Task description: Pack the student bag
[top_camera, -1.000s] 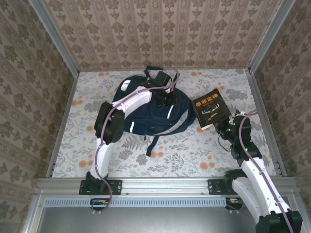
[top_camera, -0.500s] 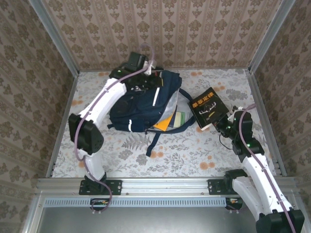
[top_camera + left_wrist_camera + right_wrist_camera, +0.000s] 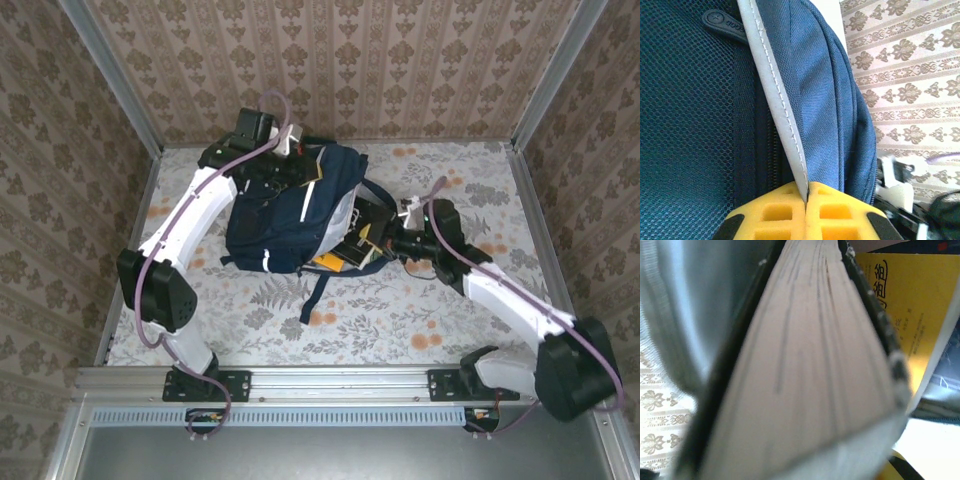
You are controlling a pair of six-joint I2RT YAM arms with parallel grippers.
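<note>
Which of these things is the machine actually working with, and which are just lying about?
In the job: bag, pinched by the left end effector; black book, held by the right end effector at its mouth; yellow book inside.
Just there: floral tablecloth; patterned walls.

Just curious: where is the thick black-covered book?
From above, the thick black-covered book is right of centre, in the right gripper at the open mouth of the navy-blue fabric backpack, beside a yellow book.
</note>
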